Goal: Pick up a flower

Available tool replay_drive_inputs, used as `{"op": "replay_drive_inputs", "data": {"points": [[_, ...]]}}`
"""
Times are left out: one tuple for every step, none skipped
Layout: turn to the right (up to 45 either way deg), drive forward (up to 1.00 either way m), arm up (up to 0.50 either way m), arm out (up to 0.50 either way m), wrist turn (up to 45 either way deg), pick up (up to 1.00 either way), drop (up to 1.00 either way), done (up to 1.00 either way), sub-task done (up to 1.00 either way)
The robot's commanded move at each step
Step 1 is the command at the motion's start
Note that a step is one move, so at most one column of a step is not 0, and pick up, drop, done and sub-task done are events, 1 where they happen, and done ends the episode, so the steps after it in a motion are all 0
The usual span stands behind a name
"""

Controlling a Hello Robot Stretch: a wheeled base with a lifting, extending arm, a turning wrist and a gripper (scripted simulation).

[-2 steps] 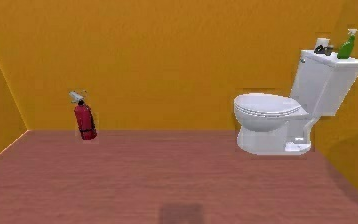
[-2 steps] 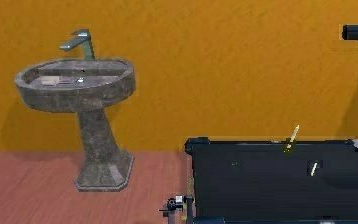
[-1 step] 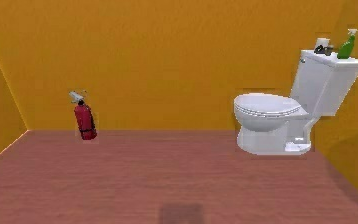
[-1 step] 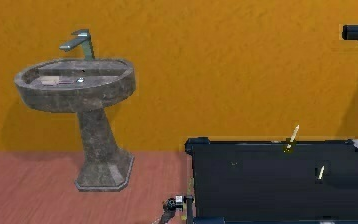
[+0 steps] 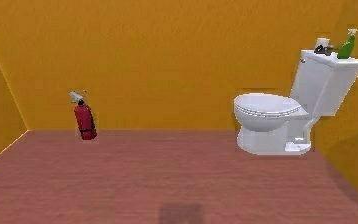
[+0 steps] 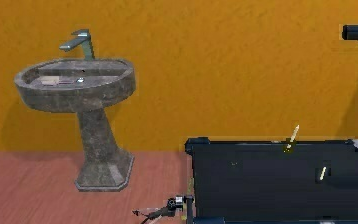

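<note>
Orange-walled bathroom, reddish plank floor. Ahead: white toilet [image 5: 277,115] against the forward view's right, with a green bottle [image 5: 345,44] and a small dark-and-white item [image 5: 323,46] on its tank. A red extinguisher [image 5: 84,118] stands by the far wall. To the arm's side: grey stone pedestal sink [image 6: 82,85] with a tap [image 6: 79,42], and just beside it, toward the arm side view's right, a low dark table [image 6: 247,175]. On that table a thin yellowish stalk [image 6: 292,138] stands tilted near the far edge, with a small pale piece [image 6: 324,172] apart from it. The stalk is the likeliest flower, though too small to confirm. The gripper [image 6: 144,212] sits low at the table's left corner, with bare floor behind its far end, so it holds nothing; whether the fingers are apart or together I cannot tell. Judgement: search-and-approach step, grasp not yet begun. Next move calls for confirming the stalk, shifting the base to line the arm up with it, then lifting and extending over the table without brushing the pale piece.
</note>
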Motion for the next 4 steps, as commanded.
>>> {"op": "replay_drive_inputs", "data": {"points": [[0.0, 0.00, 0.00, 0.00, 45.0, 0.00, 0.00, 0.00, 0.00], [0.0, 0.00, 0.00, 0.00, 45.0, 0.00, 0.00, 0.00, 0.00], [0.0, 0.00, 0.00, 0.00, 18.0, 0.00, 0.00, 0.00, 0.00], [0.0, 0.00, 0.00, 0.00, 6.0, 0.00, 0.00, 0.00, 0.00]]}}
